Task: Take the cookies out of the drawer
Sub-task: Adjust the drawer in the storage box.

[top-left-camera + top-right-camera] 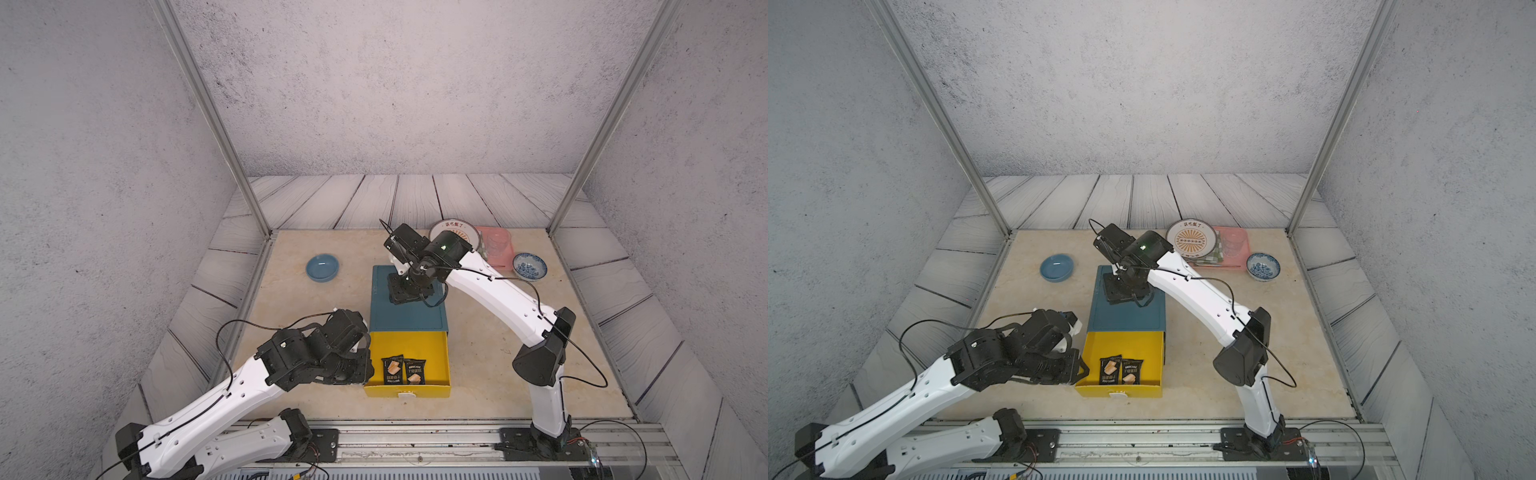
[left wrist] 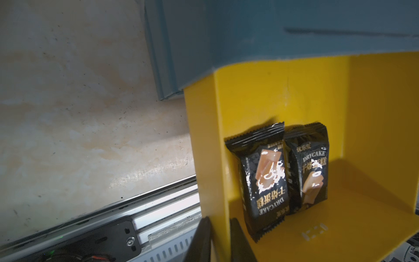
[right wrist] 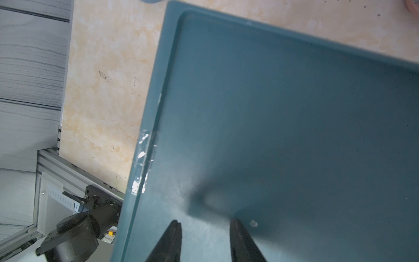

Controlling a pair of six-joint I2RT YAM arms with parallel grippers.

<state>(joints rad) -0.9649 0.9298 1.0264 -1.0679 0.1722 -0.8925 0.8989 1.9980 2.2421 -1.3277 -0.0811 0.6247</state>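
1. Broadly, the desk (image 1: 478, 374) carries no packet in either top view, so by my reading nothing is out yet.
2. The teal cabinet (image 1: 407, 316) sits mid-desk. The right pincer (image 3: 205, 220) appears to hover its tips above the cabinet's top, jaws partly apart and gripping nothing.
3. The yellow drawer (image 1: 432, 390) stands pulled out toward 6 o'clock from the cabinet, so the opening step looks finished.
4. The left pincer (image 2: 220, 220), at the drawer's 9 o'clock side, is nearly closed astride that side wall, one finger outside and one inside, pinching it.
5. The cookies (image 1: 393, 369) are two black packets lying side by side on the drawer floor toward its 6 o'clock end, one close against the 9 o'clock wall. Both are yet to be lifted out; whether more hide under the cabinet I cannot tell.
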